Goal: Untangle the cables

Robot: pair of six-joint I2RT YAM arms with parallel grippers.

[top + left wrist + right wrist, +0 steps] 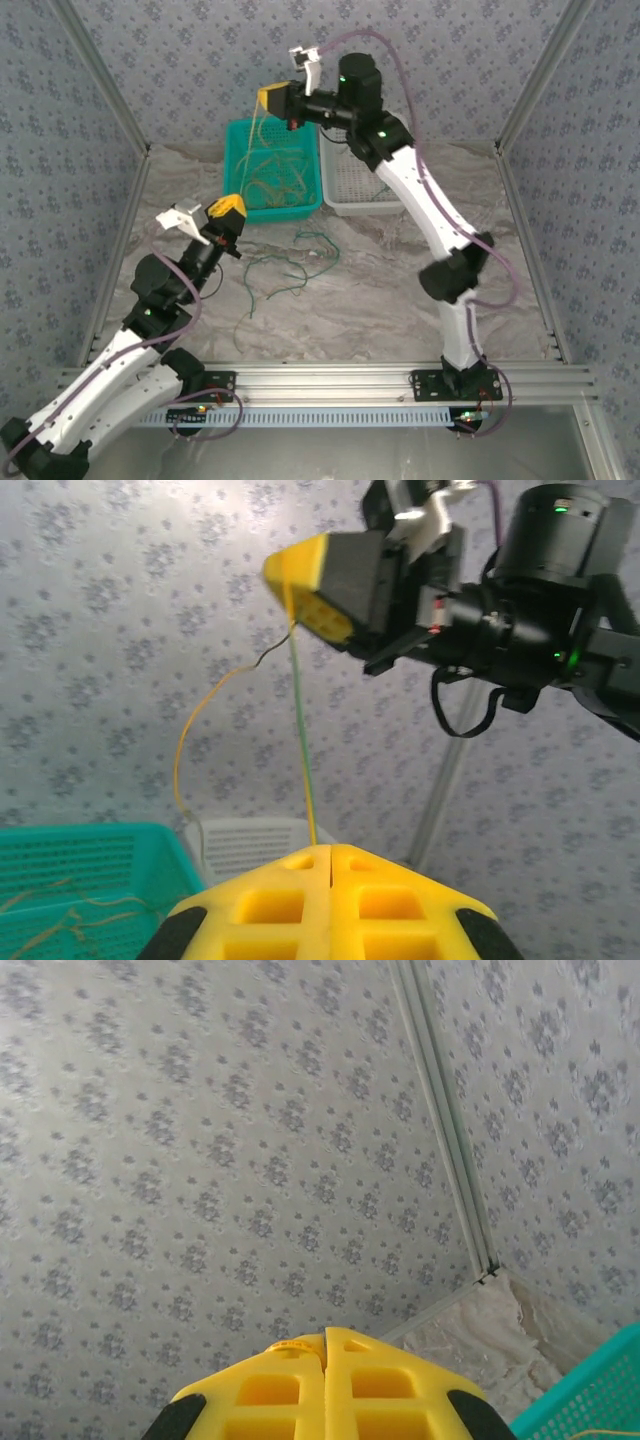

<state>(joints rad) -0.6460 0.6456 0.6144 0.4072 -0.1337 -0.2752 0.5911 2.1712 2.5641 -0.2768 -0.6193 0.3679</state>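
Note:
A thin yellowish-tan and green cable [300,720] is stretched taut between my two grippers. My left gripper [330,848] is shut on its lower end, high over the table in front of the green basket [236,203]. My right gripper [262,99] is raised above the basket's back edge and shut on the upper end [289,580]. A second yellow cable [184,742] loops down from the right gripper toward the basket. More tan cables [282,180] lie tangled in the green basket [236,135]. Dark green cables [300,262] sprawl on the table. In the right wrist view the right gripper [325,1336] points at the wall.
A white slotted basket [352,196] stands to the right of the green one, partly under the right arm. Patterned walls close in the back and sides. The marbled table [380,300] lies open in front of the baskets.

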